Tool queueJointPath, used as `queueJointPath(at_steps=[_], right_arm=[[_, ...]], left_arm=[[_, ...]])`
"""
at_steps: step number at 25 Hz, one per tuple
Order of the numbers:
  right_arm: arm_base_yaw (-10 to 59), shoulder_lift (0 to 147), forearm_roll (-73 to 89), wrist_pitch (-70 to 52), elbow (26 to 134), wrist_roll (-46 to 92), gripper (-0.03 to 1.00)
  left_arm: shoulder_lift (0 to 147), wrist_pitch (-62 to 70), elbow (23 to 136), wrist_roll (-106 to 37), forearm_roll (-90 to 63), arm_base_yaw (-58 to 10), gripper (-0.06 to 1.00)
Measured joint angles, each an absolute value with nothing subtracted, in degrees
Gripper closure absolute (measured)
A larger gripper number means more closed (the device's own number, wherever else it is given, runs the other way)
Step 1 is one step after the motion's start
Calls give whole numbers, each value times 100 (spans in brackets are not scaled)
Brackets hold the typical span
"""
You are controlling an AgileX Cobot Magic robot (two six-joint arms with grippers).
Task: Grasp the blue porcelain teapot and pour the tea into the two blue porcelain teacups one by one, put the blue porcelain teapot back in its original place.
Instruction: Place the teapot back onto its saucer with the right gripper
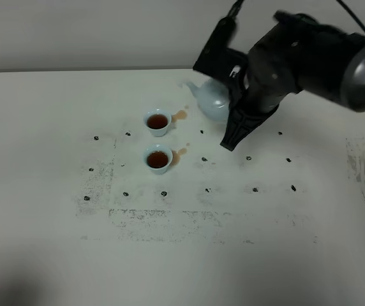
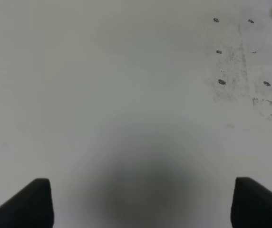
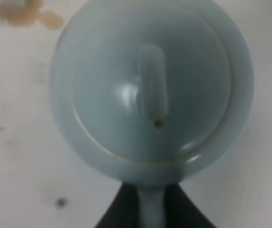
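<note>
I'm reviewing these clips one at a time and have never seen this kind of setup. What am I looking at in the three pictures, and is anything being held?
This is a two-armed robot at a white table. The wide picture comes from a camera mounted high above; the other two come from cameras on each arm's wrist.

In the high view, the black right arm's gripper is shut on the handle of a round pale-blue porcelain teapot. The right wrist view looks straight down on that teapot's lid, with the handle between the dark fingers.

Two small pale-blue porcelain teacups stand left of the teapot, both holding dark tea, with brownish spills beside them.

The left wrist view shows mostly bare table, part of a teacup at the upper right edge, and the left gripper, open and holding nothing.
</note>
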State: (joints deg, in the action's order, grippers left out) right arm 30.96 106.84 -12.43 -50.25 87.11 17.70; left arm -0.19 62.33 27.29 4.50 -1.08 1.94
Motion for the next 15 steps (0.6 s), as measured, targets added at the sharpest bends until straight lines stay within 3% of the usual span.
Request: queueJointPath(at_steps=[6,15], right_arm=[[2687,10629,349,-5517,8711,1964,92],[2688,11273,1235,-5372,8711,2484,92]], left_arm=[[-19,6233,2729,450,-108,194,22],[-19,6233,2729,450,-108,194,22]])
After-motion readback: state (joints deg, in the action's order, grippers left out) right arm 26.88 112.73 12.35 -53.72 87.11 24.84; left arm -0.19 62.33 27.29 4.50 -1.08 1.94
